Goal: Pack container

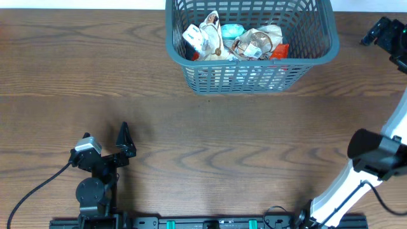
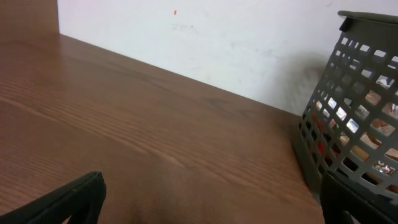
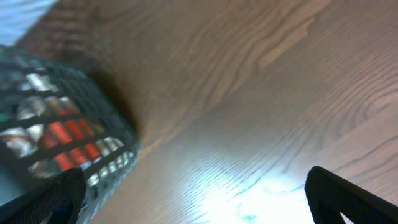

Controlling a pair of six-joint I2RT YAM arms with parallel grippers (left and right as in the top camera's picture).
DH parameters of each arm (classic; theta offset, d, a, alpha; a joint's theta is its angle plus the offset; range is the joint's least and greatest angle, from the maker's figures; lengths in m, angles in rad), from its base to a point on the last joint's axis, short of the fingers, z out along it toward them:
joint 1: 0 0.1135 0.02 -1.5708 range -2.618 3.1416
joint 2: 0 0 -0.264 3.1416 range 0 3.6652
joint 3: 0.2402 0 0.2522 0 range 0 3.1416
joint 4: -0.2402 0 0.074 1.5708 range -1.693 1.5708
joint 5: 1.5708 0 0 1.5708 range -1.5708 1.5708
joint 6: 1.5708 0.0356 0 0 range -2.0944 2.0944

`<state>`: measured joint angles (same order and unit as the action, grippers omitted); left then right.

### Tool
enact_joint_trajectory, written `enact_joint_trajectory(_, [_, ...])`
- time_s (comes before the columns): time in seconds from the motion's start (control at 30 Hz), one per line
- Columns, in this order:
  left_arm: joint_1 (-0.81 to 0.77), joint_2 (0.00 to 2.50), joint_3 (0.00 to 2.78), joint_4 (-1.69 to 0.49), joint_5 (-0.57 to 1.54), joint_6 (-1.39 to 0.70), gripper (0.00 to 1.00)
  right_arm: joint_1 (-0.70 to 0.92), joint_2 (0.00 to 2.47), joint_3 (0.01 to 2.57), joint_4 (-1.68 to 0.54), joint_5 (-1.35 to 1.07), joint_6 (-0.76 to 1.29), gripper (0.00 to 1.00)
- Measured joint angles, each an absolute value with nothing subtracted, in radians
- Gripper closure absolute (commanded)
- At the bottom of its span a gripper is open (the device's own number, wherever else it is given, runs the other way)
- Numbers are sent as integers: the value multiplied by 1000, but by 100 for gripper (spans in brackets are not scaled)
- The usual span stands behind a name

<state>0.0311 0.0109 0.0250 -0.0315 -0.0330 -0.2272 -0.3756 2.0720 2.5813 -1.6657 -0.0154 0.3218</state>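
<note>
The container [image 1: 318, 54], a large grey-blue lattice basket, stands at the far middle of the table and holds several snack packets [image 1: 232, 41]. It shows at the right edge of the left wrist view [image 2: 348, 112] and at the left of the right wrist view [image 3: 93, 118]. My left gripper [image 1: 125, 141] is open and empty at the near left, well above the wood [image 2: 208, 214]. My right gripper [image 1: 386, 33] is at the far right edge, to the right of the container, open and empty [image 3: 196, 199].
The wooden table [image 1: 210, 140] runs between the arms and the container. A white wall [image 2: 217, 43] stands behind the table. The arm bases and a black rail [image 1: 210, 222] lie along the near edge.
</note>
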Motion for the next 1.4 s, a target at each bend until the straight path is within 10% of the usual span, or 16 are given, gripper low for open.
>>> enact_joint_trajectory(0.5, [31, 11, 27, -34, -33, -225, 1, -108, 1456, 1981, -1312, 186, 322, 1])
enact_joint_trajectory(1.4, [31, 11, 28, -36, -33, -212, 1, -23, 459, 543, 49, 121, 318, 1])
